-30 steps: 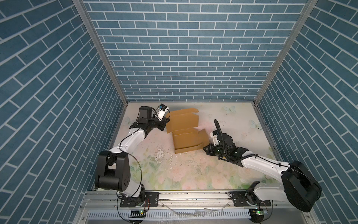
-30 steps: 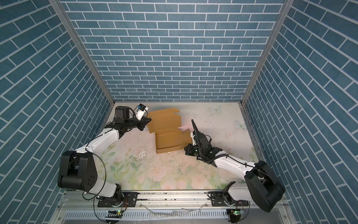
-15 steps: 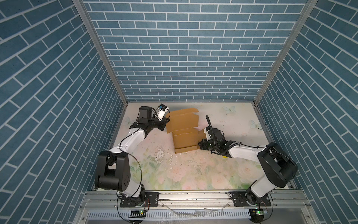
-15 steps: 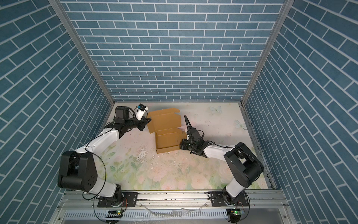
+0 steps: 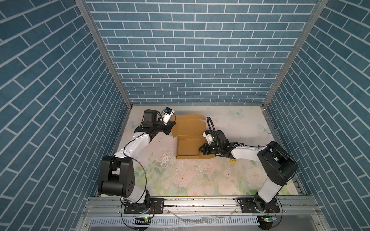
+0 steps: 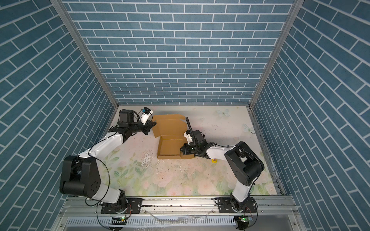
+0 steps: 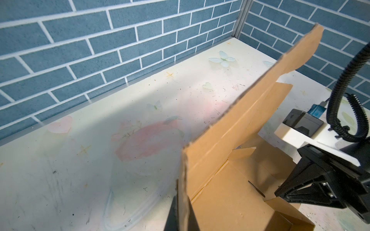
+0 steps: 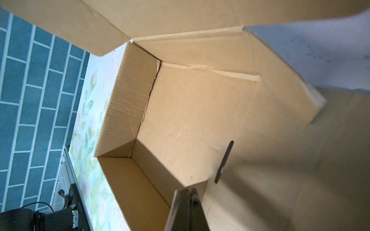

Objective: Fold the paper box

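The paper box (image 5: 188, 144) (image 6: 170, 146) is brown cardboard at mid-table, its tray walls up on the left and front and its lid (image 5: 189, 124) raised at the back. My left gripper (image 5: 173, 125) (image 6: 154, 124) is shut on the lid's left edge; in the left wrist view the cardboard edge (image 7: 183, 192) runs between its fingers (image 7: 183, 212). My right gripper (image 5: 200, 149) (image 6: 181, 149) is shut with nothing between its fingers. Its tips press at the tray's near right corner, on the right side flap (image 8: 260, 180). The right wrist view looks into the tray (image 8: 190, 112) past the closed tips (image 8: 186, 193).
A tiny yellow cube (image 5: 232, 161) (image 6: 214, 160) lies on the floral mat just under the right forearm. Blue brick walls close in the back and both sides. An aluminium rail (image 5: 200, 204) runs along the front edge.
The right arm has swung left, from beside the box onto its right side, and the right flap now lies flat. The left gripper has kept its hold on the lid.
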